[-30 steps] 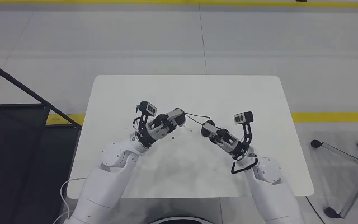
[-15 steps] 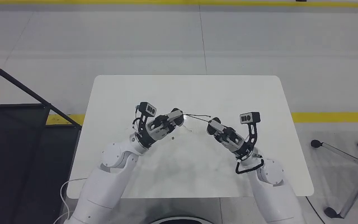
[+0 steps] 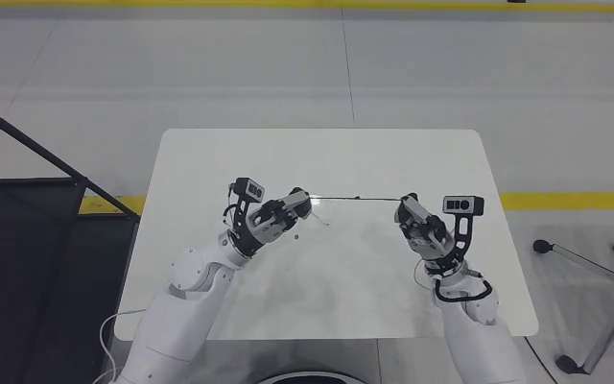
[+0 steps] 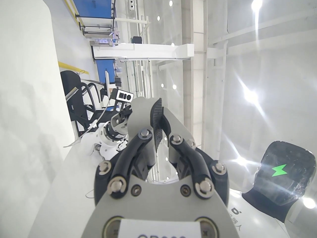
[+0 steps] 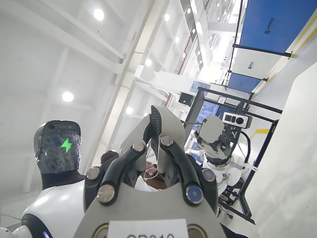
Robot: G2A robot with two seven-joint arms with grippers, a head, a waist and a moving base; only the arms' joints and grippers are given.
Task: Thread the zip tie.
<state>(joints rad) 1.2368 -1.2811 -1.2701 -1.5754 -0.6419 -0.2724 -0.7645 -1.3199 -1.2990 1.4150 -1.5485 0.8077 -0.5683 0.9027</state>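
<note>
Black zip tie [image 3: 355,198]; white table [image 3: 403,154]; grey floor [image 3: 288,67], yellow stripes [image 3: 556,201].

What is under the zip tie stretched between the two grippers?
Bare white table lies below the zip tie. One end is covered by the fingers of the right gripper; the other is free, between the two grippers.

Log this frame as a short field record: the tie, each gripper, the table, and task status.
zip tie: thin dark strip, stretched nearly straight between the two grippers, above the table
left gripper: shut on the zip tie between its ends
right gripper: shut on one end of the zip tie
table: white
status: too small to tell whether the tie is threaded
</note>
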